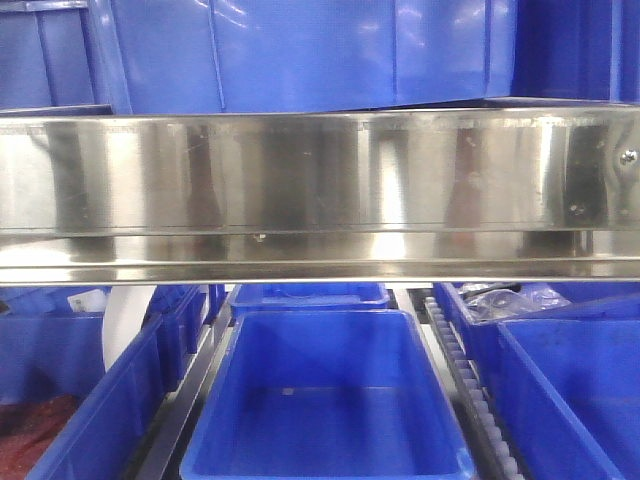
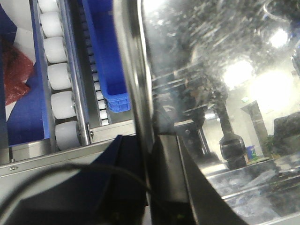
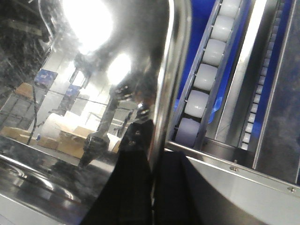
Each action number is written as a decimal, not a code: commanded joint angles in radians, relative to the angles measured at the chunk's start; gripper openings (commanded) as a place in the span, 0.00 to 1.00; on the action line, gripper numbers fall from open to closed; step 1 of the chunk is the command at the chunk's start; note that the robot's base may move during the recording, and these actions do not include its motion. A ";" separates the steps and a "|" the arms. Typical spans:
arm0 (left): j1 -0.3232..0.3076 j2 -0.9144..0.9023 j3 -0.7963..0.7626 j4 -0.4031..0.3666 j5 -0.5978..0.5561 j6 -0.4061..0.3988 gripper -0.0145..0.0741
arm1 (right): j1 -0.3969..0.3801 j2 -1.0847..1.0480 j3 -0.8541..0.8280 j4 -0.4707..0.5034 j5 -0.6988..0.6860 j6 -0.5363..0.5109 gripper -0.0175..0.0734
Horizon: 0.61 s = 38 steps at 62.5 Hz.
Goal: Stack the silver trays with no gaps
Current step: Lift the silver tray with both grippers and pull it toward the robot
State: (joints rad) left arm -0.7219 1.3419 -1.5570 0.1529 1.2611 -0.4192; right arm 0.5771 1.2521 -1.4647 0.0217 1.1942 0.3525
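In the left wrist view a silver tray fills the right half, its mirror-like inside reflecting lights and an arm. My left gripper is shut on its thin rim, one dark finger on each side. The right wrist view shows a silver tray on the left, and my right gripper is shut on its rim the same way. Whether both hold one tray cannot be told. Neither gripper appears in the front view.
A long shiny steel band spans the front view, with blue bins above. Below it sits an open blue bin, with more bins on both sides. White roller tracks and a blue bin edge lie beyond the tray.
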 commanded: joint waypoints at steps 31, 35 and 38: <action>-0.010 -0.026 -0.023 0.009 -0.030 0.005 0.11 | 0.000 -0.024 -0.030 -0.002 -0.079 -0.010 0.25; -0.010 -0.026 -0.023 0.009 -0.030 0.005 0.11 | 0.000 -0.024 -0.030 -0.002 -0.079 -0.010 0.25; -0.010 -0.026 -0.023 0.009 -0.030 0.005 0.11 | 0.000 -0.024 -0.030 -0.002 -0.079 -0.010 0.25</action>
State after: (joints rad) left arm -0.7219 1.3419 -1.5570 0.1529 1.2611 -0.4216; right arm 0.5771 1.2521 -1.4647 0.0217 1.1942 0.3525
